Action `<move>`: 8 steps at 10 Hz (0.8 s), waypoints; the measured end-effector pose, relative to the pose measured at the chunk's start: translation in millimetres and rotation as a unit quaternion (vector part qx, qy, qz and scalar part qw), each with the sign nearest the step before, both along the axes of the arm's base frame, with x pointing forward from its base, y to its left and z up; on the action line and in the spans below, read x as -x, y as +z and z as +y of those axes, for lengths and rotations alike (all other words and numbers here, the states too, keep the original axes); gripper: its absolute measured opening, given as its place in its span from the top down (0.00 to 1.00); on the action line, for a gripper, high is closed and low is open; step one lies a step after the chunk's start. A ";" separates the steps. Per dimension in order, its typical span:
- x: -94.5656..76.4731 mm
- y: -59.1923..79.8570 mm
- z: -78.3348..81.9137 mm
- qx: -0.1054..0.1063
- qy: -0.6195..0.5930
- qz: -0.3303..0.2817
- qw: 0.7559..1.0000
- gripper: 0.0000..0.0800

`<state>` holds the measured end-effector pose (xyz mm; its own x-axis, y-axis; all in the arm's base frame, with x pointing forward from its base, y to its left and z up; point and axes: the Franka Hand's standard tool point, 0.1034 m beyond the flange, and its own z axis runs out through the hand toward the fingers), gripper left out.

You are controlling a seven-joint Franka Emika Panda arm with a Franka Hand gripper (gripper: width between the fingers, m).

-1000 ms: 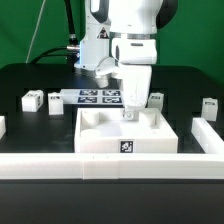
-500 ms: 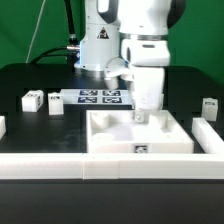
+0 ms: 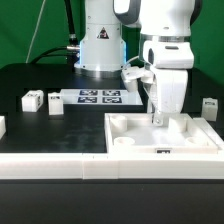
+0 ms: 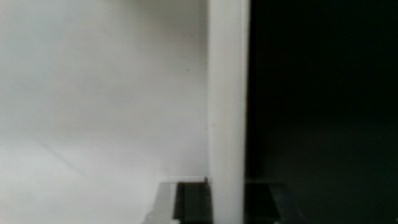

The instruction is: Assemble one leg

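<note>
**Tray gripped by one thin wall; no leg yet fitted**

Exterior view: robot gripper [image 3: 158, 120] lowered into the far side of the wide white square tray-like piece [image 3: 135, 148] with round corner holes. Fingers narrow. Wrist view: dark pads [image 4: 191, 203] set either side of a thin white wall, so judged clamped on the tray-like piece rather than empty. Tray-like piece lying flat on the black table [image 3: 40, 75], close behind the long white rail [image 3: 60, 165] in the foreground.

No leg in hand. One small white upright block leg [image 3: 210, 107], tagged black and white, standing near the far corner of the tray-like piece at the exterior view's right. A second leg [image 3: 31, 100] and a third leg [image 3: 55, 102] well apart from it at the exterior view's left, the third just beside the marker board [image 3: 98, 97]. Corner holes in view empty; task judged at an early stage.

Hazards from here:
- Slip of the thin wall out of the narrow pinch under any sideways drag. Cause: small contact area.
- Swing of the tray-like piece about the off-centre hold. Cause: friction on the black table, or binding against the long white rail.
- Toppling or shoving of the nearest leg by the tray corner or the gripper body on any travel toward the exterior view's right. Cause: little clearance.
- Awkward later pick of a fallen leg.
</note>
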<state>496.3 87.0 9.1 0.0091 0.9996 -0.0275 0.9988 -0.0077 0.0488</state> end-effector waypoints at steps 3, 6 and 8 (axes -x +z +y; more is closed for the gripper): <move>1.1 -0.1 5.5 -0.002 -0.034 -0.001 0.999 0.92; 1.2 -0.1 5.2 -0.002 -0.038 -0.001 0.999 0.92; 1.2 -0.1 5.1 -0.002 -0.038 -0.001 0.999 0.53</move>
<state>495.1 92.1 9.0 0.0850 0.9961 -0.0235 0.9952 -0.0838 0.0507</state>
